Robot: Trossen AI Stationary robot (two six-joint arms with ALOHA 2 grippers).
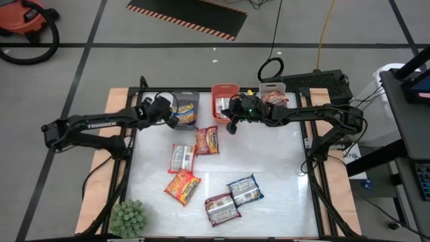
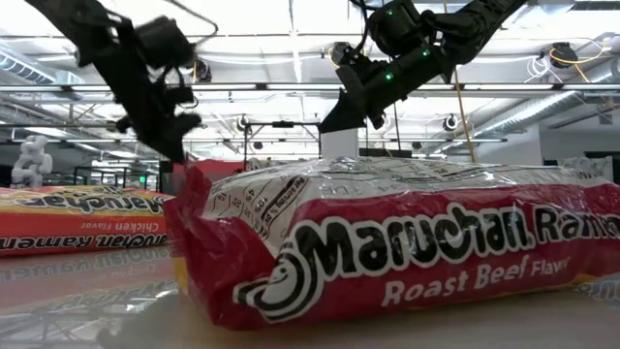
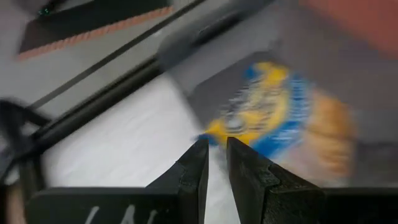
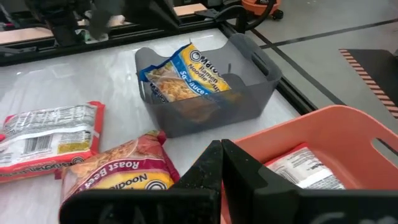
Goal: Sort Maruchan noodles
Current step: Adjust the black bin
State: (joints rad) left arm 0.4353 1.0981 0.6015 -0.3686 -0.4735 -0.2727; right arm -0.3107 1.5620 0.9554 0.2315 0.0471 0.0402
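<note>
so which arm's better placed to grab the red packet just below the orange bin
Right, probably. The right gripper hangs by the orange bin, nearest the red packet, which lies just left of it in its wrist view. The left gripper is at the grey bin.

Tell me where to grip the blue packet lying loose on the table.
Take the blue packet from straight above, fingers across its short width near the middle. It lies flat and slightly angled, with the red-silver packet close at one end, so its long edges are more open.

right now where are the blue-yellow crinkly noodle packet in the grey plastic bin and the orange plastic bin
blue-yellow noodle packet point(image 4: 189, 78), right wrist view, middle of its printed face
grey bin point(image 4: 249, 102), right wrist view, side wall
orange bin point(image 4: 323, 134), right wrist view, near wall
</note>
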